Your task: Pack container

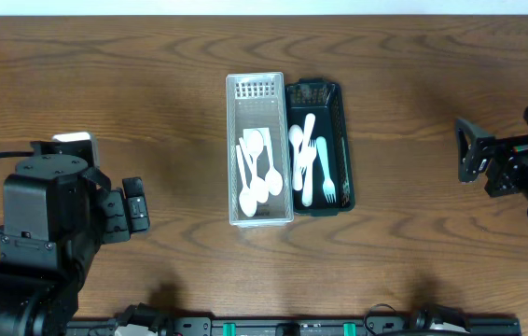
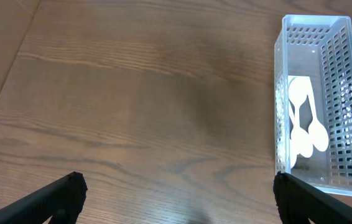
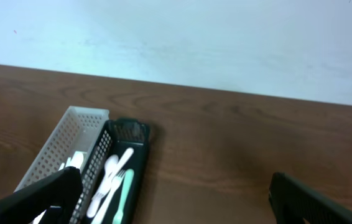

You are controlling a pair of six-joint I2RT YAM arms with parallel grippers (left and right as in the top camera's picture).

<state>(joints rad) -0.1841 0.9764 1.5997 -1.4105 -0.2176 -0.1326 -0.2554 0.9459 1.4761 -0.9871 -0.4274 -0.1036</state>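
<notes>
Two baskets touch — white basket [image 1: 230, 149] holding spoons [image 1: 257, 177], black basket [image 1: 316, 93] mixed cutlery [image 1: 306, 161] — both arms' jaws gape wide, empty.

The tabletop [image 1: 105, 84] is dark brown wood with a strong grain running across it. Two long, narrow perforated baskets rest directly on it near the middle: a white basket [image 1: 255, 89] and a dark basket [image 1: 312, 93], set parallel and touching along their long sides, the dark one on the right arm's side.
</notes>
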